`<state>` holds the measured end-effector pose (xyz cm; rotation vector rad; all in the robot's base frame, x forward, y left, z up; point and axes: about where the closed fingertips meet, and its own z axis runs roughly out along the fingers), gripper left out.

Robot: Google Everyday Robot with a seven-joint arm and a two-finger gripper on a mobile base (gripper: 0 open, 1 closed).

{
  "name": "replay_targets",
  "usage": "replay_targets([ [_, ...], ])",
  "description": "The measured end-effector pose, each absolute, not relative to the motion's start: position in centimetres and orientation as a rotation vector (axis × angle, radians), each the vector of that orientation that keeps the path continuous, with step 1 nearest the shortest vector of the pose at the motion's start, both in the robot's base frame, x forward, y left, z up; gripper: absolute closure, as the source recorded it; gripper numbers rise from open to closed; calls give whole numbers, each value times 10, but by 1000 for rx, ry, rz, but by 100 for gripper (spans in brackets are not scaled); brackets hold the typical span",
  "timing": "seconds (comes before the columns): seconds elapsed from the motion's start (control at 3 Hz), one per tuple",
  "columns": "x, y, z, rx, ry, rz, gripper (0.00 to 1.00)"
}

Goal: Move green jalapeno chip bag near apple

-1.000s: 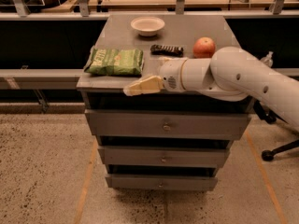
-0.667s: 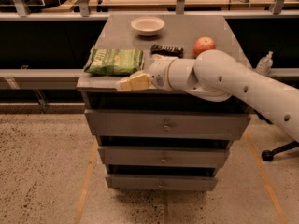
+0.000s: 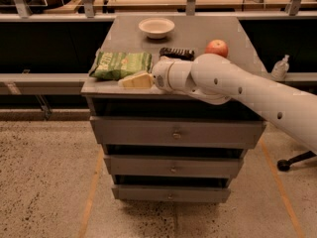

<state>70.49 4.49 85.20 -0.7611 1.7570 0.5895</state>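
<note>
The green jalapeno chip bag (image 3: 121, 64) lies flat at the front left of the grey cabinet top (image 3: 198, 31). The red-orange apple (image 3: 216, 48) sits on the right side of the top, well apart from the bag. My white arm reaches in from the right across the front edge. My gripper (image 3: 131, 81) with pale yellow tips is at the front left edge, just in front of the bag's near side and low over the top. It holds nothing that I can see.
A small dark wrapped bar (image 3: 177, 53) lies between bag and apple. A shallow white bowl (image 3: 156, 28) stands at the back. The cabinet has three drawers below. A sanitizer bottle (image 3: 280, 67) stands on a rail at right. A chair base (image 3: 286, 163) is on the floor at right.
My gripper has moved left along the front edge and closer to the bag's near side. The bag, apple, bar and bowl have not moved.
</note>
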Motion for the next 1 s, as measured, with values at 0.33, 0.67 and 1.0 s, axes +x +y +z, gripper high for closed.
replay_targets([
  [0.33,718,40,850,-740,1766,565,26],
  [0.67,724,42,846,-745,1767,572,49],
  [1.0,725,46,843,-772,1762,594,72],
])
